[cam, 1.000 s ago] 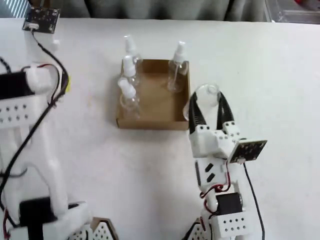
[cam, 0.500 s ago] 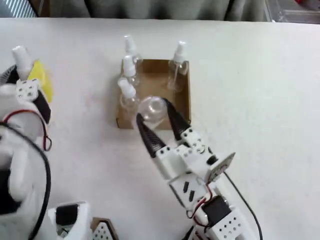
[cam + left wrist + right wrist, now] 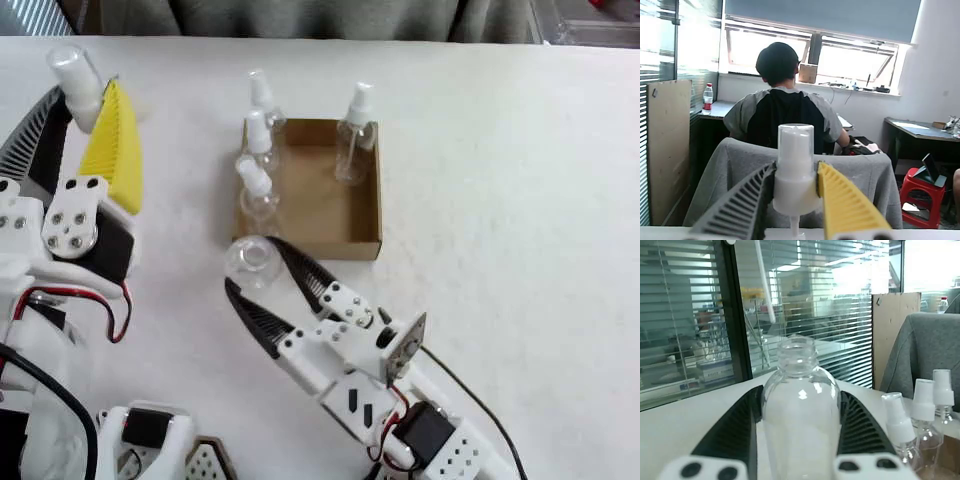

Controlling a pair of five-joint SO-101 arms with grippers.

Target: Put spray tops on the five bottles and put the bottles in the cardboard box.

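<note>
Plastic on the uncapped bottle [image 3: 799,405] looked thin, light and slick, so my right gripper [image 3: 250,264] clasped its belly, neck left free, just outside the cardboard box [image 3: 366,215]. My left gripper [image 3: 795,172] pinched the spray top [image 3: 75,72] by its collar; I judged gentle pressure enough.

Left arm: your left gripper [image 3: 86,90] points forward, away from its base, with the wrist roughly level. It has one black finger and one yellow, and both are closed against a spray top [image 3: 795,150] pinched upright between their tips.

Right arm: it is stretched forward and angled toward the left arm's side. Your right gripper [image 3: 251,263] has both black fingers pressed on opposite sides of an uncapped bottle [image 3: 800,410], which stands upright between them.
</note>
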